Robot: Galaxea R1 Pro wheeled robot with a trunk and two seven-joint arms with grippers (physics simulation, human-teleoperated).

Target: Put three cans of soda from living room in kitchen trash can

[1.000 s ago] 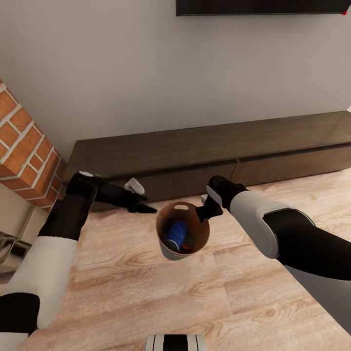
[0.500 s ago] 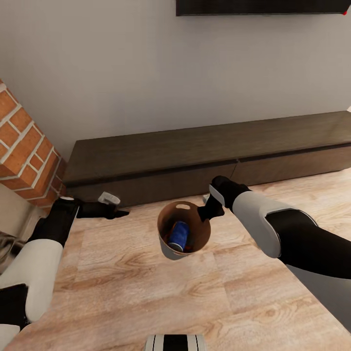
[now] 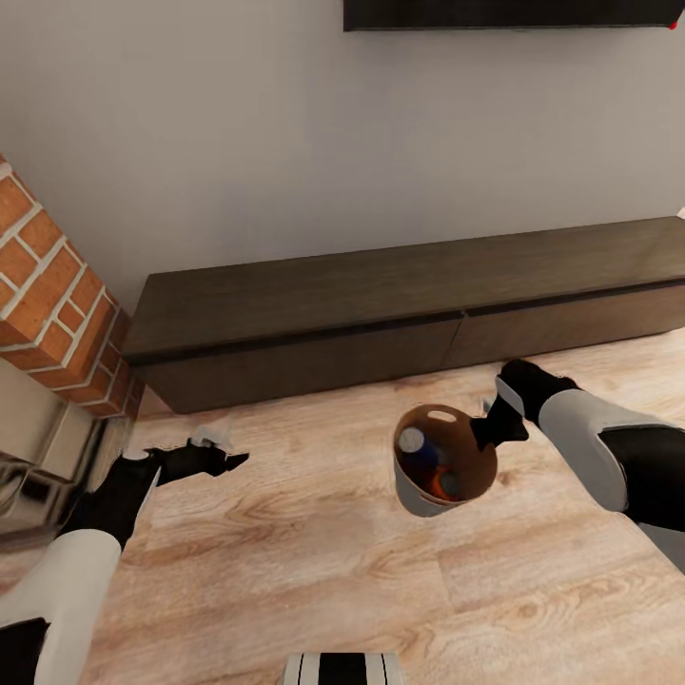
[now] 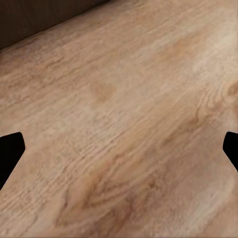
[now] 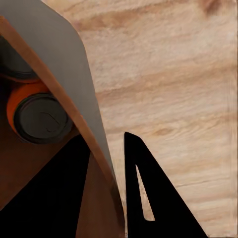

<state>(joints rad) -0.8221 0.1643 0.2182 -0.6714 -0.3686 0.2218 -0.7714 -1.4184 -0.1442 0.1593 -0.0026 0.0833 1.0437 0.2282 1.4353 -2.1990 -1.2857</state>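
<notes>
The tash can (image 3: 419,495) hangs above the wood floor, tilted so its coppery inside faces the head camera. My right gripper (image 3: 488,434) is shut on its rim, one finger inside and one outside the wall (image 5: 74,84). Inside lie a blue can of soda (image 3: 416,447) with a silvery top and an orange can of soda (image 3: 442,486), which the right wrist view shows end-on as the orange can (image 5: 38,115). The dark reddish can is hidden. My left gripper (image 3: 228,460) is open and empty over bare floor, its fingertips (image 4: 11,151) spread wide.
A long dark low cabinet (image 3: 409,304) runs along the grey wall ahead. The red-brick fireplace (image 3: 48,295) stands at the left with a metal fitting (image 3: 24,485) below it. The black TV (image 3: 514,11) hangs above. Wood floor (image 3: 285,571) spreads around me.
My right arm has carried the tash can to the right, and the cans shifted inside it. The left arm drew back to the left and lower, away from the can.
</notes>
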